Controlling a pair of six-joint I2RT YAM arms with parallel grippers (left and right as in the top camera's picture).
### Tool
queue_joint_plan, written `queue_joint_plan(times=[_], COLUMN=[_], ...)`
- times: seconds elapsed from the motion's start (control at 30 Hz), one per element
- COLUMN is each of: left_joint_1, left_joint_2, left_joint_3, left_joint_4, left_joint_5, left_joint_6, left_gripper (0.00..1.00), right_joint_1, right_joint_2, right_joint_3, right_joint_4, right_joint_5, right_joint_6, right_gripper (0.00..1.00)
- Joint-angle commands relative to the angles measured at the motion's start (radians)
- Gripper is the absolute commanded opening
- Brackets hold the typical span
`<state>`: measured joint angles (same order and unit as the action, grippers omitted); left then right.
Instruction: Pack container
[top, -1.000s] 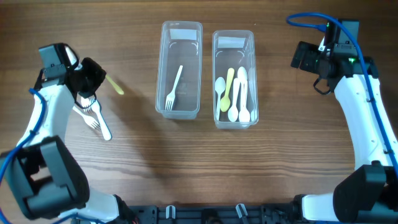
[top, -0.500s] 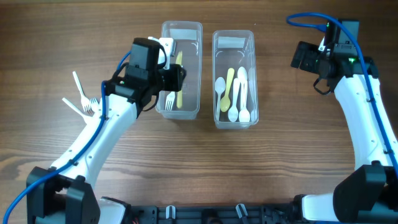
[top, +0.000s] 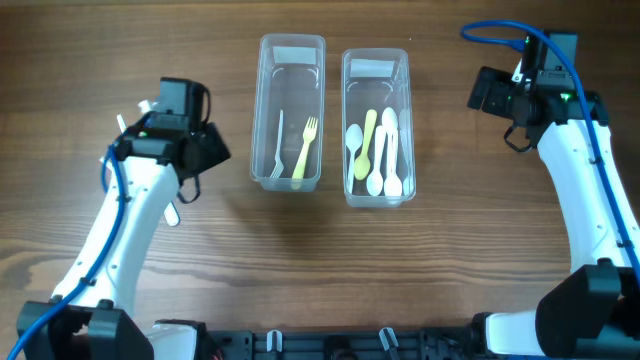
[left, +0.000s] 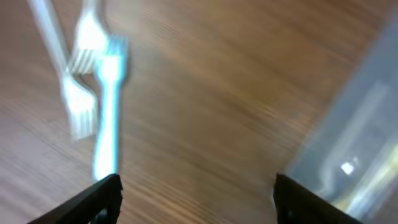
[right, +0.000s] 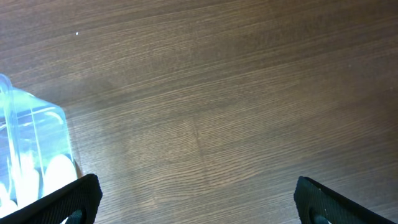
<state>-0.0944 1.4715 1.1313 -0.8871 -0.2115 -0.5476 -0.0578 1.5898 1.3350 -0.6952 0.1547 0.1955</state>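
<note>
Two clear containers stand side by side at the back of the table. The left container (top: 266, 110) holds a white fork (top: 279, 145) and a yellow fork (top: 305, 150). The right container (top: 405, 120) holds several white spoons and a yellow spoon (top: 369, 135). My left gripper (top: 205, 152) hovers left of the containers, open and empty. In the left wrist view, blurred white forks (left: 93, 68) lie on the wood ahead of the open left gripper (left: 198, 199). My right gripper (top: 490, 92) stays at the far right, open and empty, over bare wood (right: 198, 202).
A white fork handle (top: 172, 213) pokes out from under my left arm. The edge of the left container (left: 360, 137) shows at the right of the left wrist view. A corner of the spoon container (right: 31, 149) sits at the left of the right wrist view.
The left gripper carried the yellow fork over the left container, let it go inside, opened, and swung back left over the loose white forks. The right arm has not moved.
</note>
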Motion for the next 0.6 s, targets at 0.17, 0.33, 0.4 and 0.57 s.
queue_joint_plan(times=[0.17, 0.33, 0.4, 0.57], left_joint_1=[0.223, 0.241, 0.241, 0.241], left_joint_2=[-0.013, -0.001, 0.027, 0.138], left_joint_3=[-0.229, -0.317, -0.318, -0.318], left_joint_4=[0.22, 0.409, 0.445, 0.518], left_joint_5=[-0.076, -0.069, -0.058, -0.058], left_joint_6=[-0.084, -0.085, -0.085, -0.084], left_gripper=[0.77, 0.73, 0.73, 0.71], right_joint_1=[-0.002, -0.002, -0.002, -0.002], right_joint_2=[-0.025, -0.025, -0.025, -0.025], right_joint_3=[0.013, 0.013, 0.013, 0.013], right_joint_4=[0.002, 0.002, 0.002, 0.002], right_joint_5=[0.005, 0.005, 0.005, 0.005], right_joint_6=[-0.012, -0.012, -0.012, -0.013], right_gripper=[1.0, 1.0, 1.0, 1.0])
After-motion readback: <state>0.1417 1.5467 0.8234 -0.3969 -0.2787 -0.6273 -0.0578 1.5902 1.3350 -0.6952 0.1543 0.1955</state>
